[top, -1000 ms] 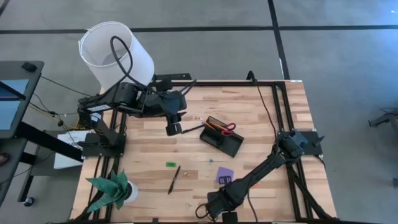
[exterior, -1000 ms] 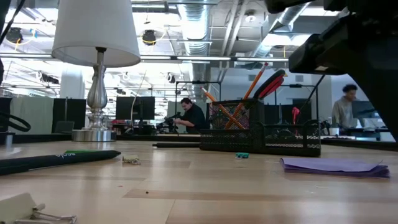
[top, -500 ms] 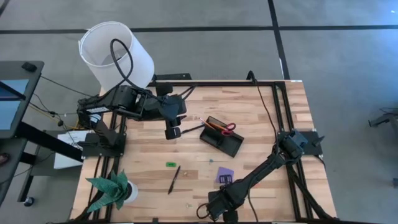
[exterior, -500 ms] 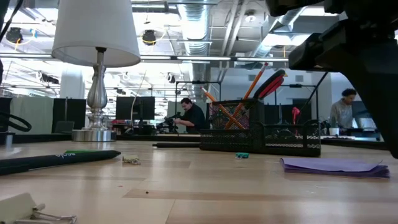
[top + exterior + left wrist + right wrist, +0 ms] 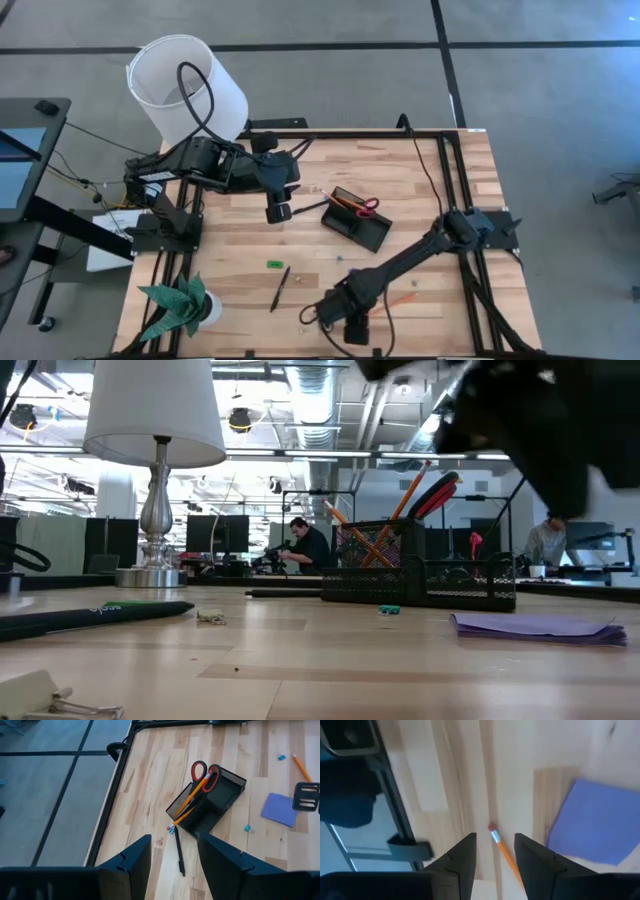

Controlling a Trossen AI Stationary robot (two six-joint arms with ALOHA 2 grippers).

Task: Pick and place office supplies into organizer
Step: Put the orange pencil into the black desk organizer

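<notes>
The black organizer stands mid-table with red-handled scissors and orange pencils leaning in its taller section. One black pen lies against the organizer, and another lies alone. A purple note pad and a loose orange pencil lie flat near the front edge. A green piece lies left of them. My right gripper hangs open, pointing down over the pencil's eraser end. My left gripper waits open, raised left of the organizer.
A lamp with a white shade stands at the table's far left corner, and a green paper plant stands at the near left. A binder clip lies close to the low camera. The black table frame runs near my right gripper. People sit in the room behind.
My right gripper has risen near the table's near edge, rolling a little. Its arm now covers the note pad in the high view and uncovers the loose pencil. Its fingers have stayed as wide apart as before.
</notes>
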